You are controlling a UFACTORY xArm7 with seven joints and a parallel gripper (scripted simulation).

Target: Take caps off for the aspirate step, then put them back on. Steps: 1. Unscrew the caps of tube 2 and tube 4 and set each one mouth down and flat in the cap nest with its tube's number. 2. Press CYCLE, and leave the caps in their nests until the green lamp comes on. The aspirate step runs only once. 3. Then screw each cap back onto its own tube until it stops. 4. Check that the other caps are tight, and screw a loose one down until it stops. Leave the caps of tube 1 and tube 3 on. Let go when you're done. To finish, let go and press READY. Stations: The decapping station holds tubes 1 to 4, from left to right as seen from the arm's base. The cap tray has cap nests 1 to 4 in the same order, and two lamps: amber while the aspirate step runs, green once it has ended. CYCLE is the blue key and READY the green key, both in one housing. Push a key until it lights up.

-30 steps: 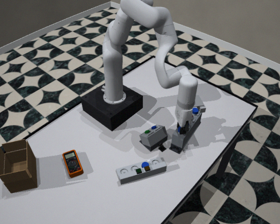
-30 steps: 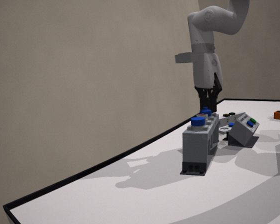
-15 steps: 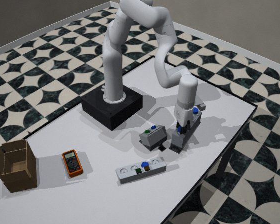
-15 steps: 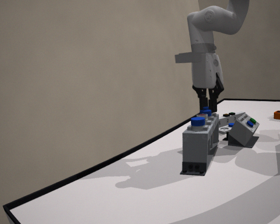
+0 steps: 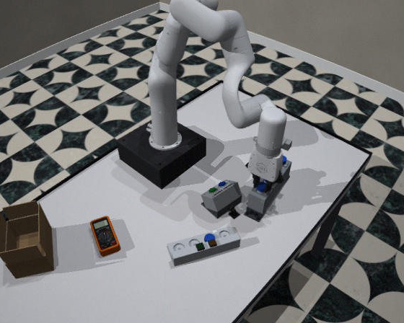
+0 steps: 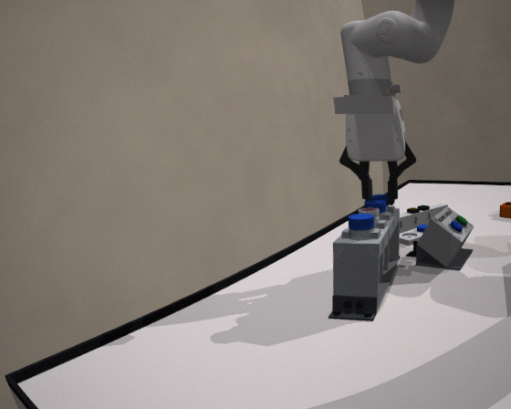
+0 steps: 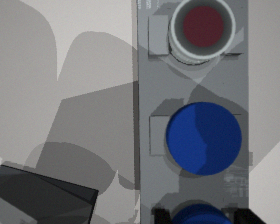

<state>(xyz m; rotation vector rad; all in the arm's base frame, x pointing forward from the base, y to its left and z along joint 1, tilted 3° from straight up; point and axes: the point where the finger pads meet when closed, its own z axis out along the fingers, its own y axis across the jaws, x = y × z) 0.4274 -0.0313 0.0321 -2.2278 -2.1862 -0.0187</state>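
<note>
Blue cap point(image 7: 198, 216) on a far tube is under the open gripper point(image 6: 379, 197); the wrong tube's cap may come off, or slip mid-twist.

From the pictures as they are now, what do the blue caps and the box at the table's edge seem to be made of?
The blue caps, one of them under the open claw, look like smooth, matte plastic: even colour, no glare. The box appears to be plain brown cardboard, with open flaps and a dull surface.
</note>
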